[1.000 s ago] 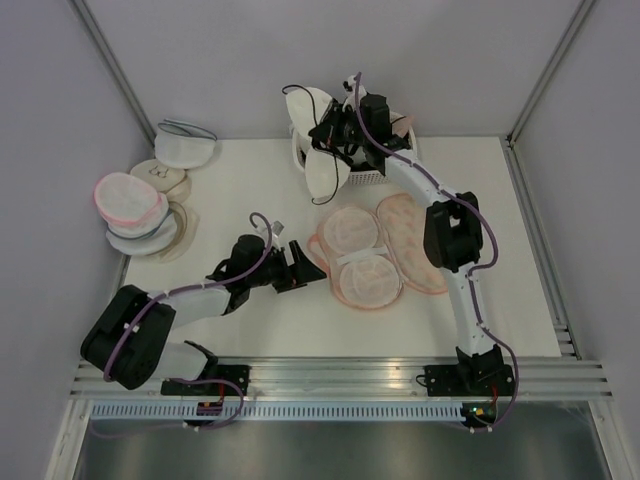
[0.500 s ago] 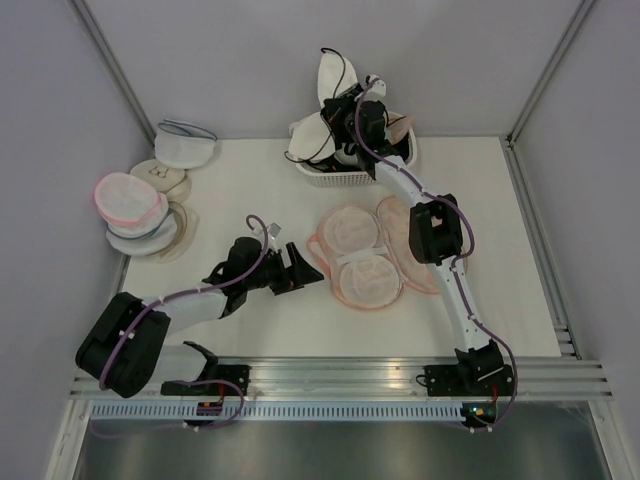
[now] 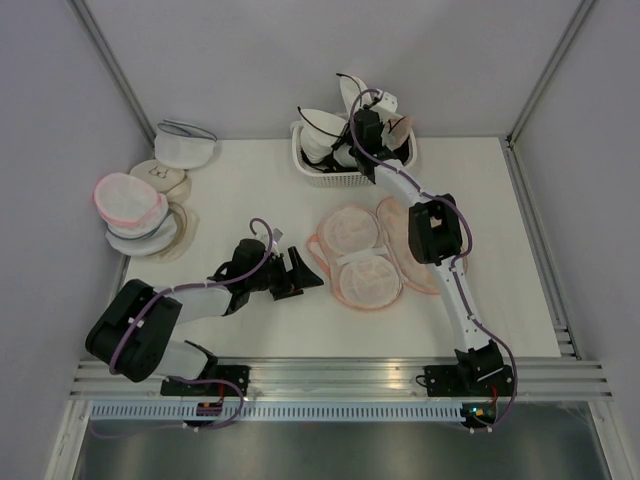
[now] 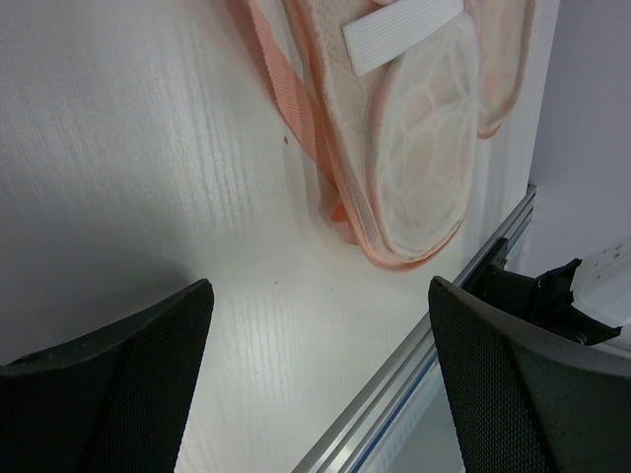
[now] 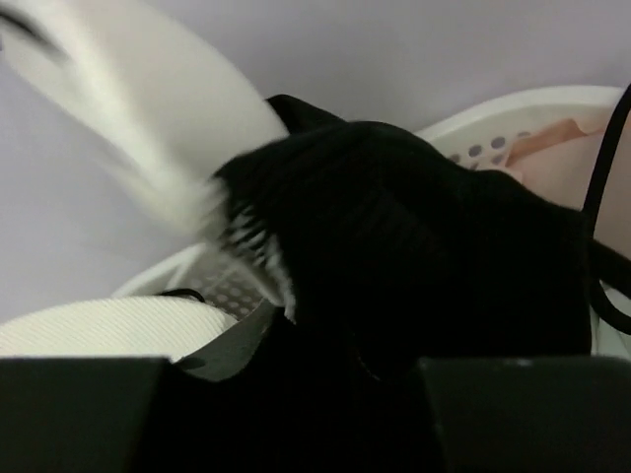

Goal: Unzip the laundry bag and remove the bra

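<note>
The laundry bag (image 3: 365, 255) lies unzipped and spread flat in two peach halves at mid-table; its edge (image 4: 414, 177) fills the top of the left wrist view. My left gripper (image 3: 300, 268) (image 4: 317, 286) rests open just left of it, holding nothing. The whitish bra (image 3: 322, 135) hangs into the white basket (image 3: 400, 165) at the back, one cup sticking up above the rim. My right gripper (image 3: 352, 125) (image 5: 291, 370) is over the basket beside it, its jaws slightly parted. In the right wrist view the bra (image 5: 128, 118) is a blurred white shape, apart from the fingers.
Black fabric (image 5: 424, 246) lies in the basket right in front of my right fingers, with something peach (image 3: 400, 128) behind it. Round mesh bags (image 3: 135, 205) are stacked at the left edge, with a white one (image 3: 185, 145) behind them. Walls close the back and both sides.
My right arm swung the bra right and back over the basket, then lowered it in; its jaws went from shut to slightly parted. My left gripper barely moved.
</note>
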Controlling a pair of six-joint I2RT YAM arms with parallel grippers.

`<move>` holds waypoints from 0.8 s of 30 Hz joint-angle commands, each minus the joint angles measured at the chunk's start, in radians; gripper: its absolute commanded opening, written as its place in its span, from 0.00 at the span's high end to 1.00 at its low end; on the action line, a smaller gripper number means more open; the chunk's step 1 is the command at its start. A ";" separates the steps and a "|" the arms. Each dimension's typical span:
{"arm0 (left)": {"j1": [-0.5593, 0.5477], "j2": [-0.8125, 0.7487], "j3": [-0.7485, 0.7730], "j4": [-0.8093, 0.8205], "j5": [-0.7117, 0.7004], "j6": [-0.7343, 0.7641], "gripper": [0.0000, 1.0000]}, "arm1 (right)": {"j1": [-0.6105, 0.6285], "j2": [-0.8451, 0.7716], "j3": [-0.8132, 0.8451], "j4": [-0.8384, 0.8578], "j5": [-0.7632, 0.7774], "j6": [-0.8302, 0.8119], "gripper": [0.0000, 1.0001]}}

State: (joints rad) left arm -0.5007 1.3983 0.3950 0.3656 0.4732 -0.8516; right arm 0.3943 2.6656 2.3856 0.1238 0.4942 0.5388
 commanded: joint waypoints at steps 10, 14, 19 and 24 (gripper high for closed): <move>0.004 -0.041 -0.013 0.056 0.002 -0.015 0.07 | -0.018 -0.249 -0.121 0.125 -0.155 -0.138 0.31; 0.004 -0.059 -0.018 0.049 -0.004 -0.015 0.07 | -0.018 -0.332 -0.134 0.122 -0.154 -0.192 0.15; 0.004 -0.082 -0.016 0.044 -0.004 -0.017 0.07 | -0.017 -0.455 -0.244 0.140 -0.152 -0.224 0.02; 0.004 -0.111 -0.013 0.018 -0.010 -0.010 0.07 | -0.015 -0.536 -0.275 -0.015 -0.053 -0.258 0.02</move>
State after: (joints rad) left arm -0.5007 1.3243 0.3843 0.3733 0.4725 -0.8524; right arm 0.3794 2.1956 2.1326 0.2008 0.3634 0.3260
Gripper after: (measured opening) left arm 0.929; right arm 0.976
